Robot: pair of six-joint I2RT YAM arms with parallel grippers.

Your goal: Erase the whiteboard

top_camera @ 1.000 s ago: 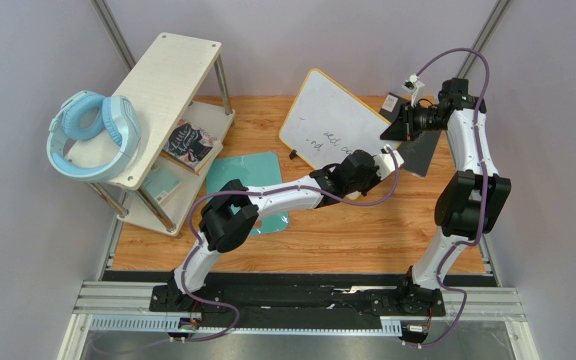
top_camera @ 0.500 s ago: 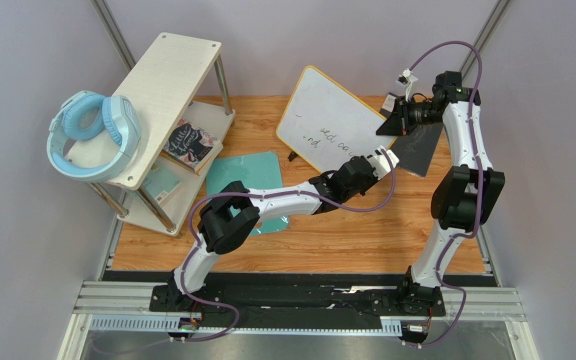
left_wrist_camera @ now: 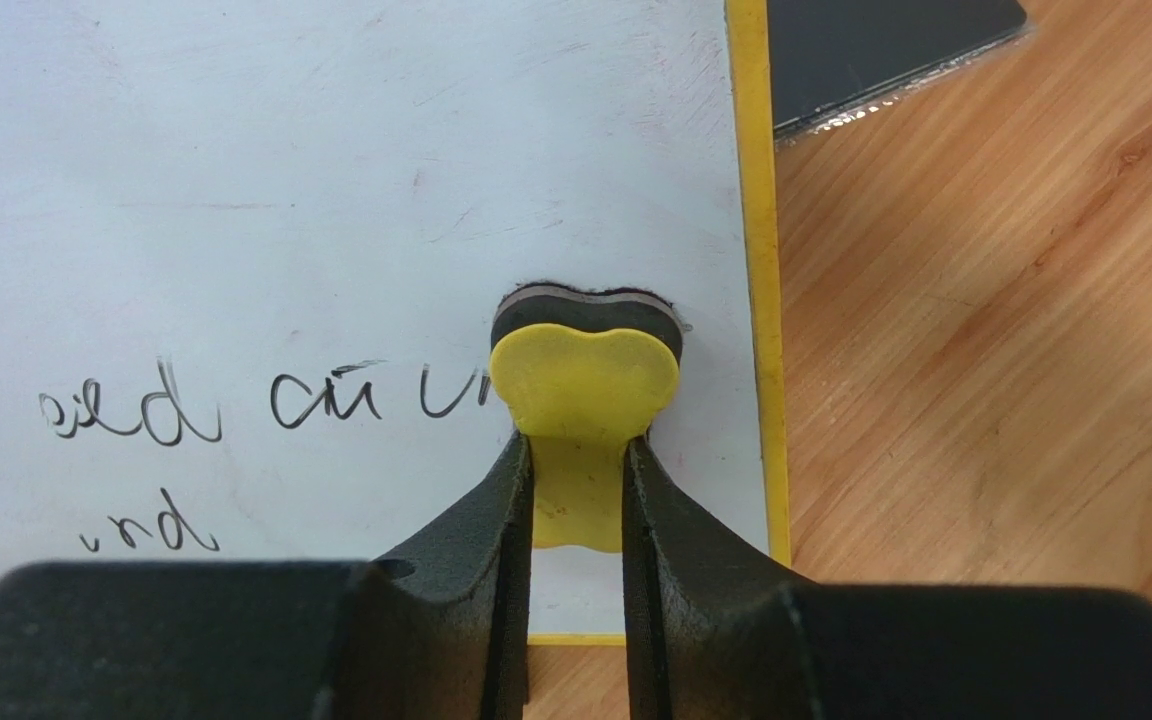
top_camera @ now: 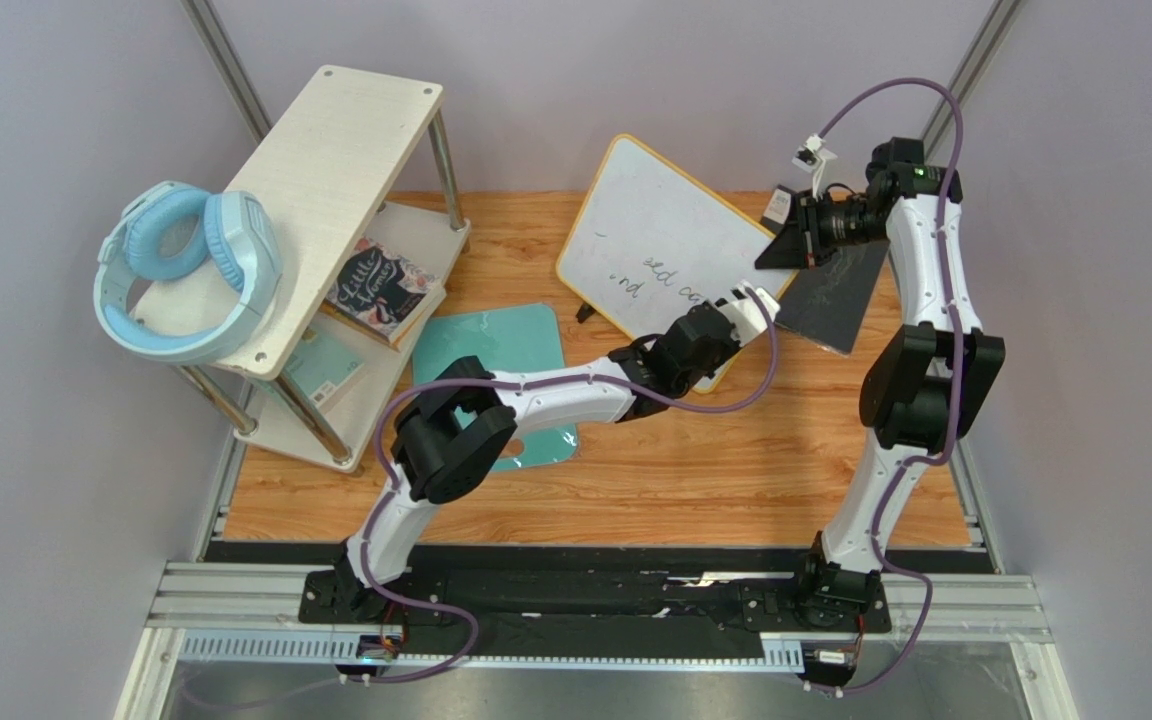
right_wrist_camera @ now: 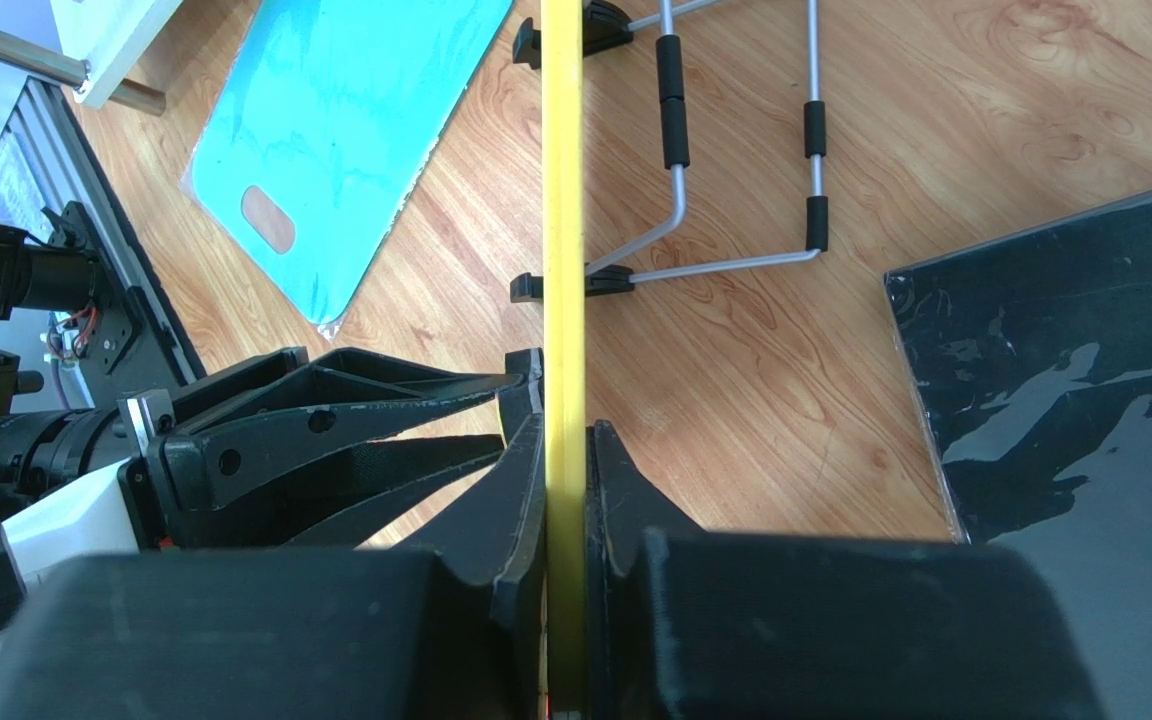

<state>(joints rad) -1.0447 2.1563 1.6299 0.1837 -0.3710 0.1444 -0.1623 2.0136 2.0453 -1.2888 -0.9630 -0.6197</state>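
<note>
The left gripper (left_wrist_camera: 579, 458) pinches a yellow eraser (left_wrist_camera: 585, 378) against the whiteboard (left_wrist_camera: 312, 180), right of the writing (left_wrist_camera: 312, 398). The right gripper (right_wrist_camera: 563, 435) is clamped tight on its edge.

The black right gripper (right_wrist_camera: 564, 438) pinches the thin yellow-framed whiteboard (right_wrist_camera: 563, 180), seen edge-on up the centre. Teal cutting board (right_wrist_camera: 342, 135) upper left; dark grey flat panel (right_wrist_camera: 1093, 390) right.
</note>
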